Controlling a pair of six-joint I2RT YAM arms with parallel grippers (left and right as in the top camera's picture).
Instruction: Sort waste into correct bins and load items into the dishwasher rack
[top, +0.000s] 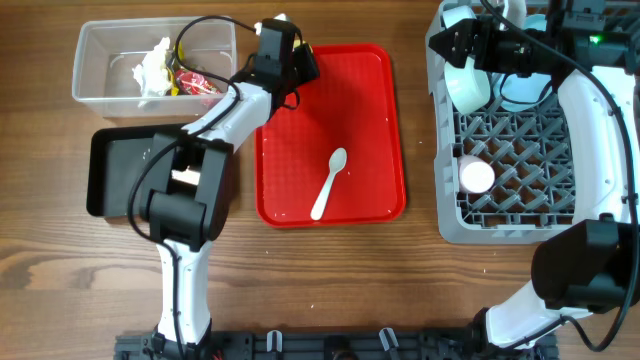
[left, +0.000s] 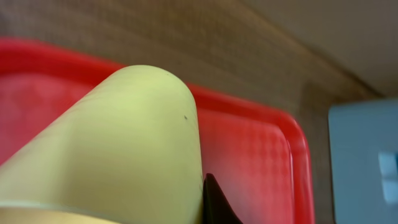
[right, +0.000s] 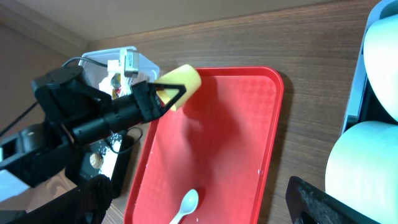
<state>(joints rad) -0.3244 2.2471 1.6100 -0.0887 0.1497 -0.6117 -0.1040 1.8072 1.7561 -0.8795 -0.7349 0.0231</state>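
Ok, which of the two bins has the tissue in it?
The clear plastic tub, with crumpled tissue and red wrappers inside; the black tray beside it shows no tissue.

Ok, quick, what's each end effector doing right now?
Left end effector: closed, holding the yellow plastic cup.
Right end effector: open, holding nothing.

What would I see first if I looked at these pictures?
The big red tray in the middle of the table jumps out, with a white spoon lying on it. At its far left corner, the left arm's fingers are shut on a yellow cup. On the right stands a grey rack with a pale bowl in it.
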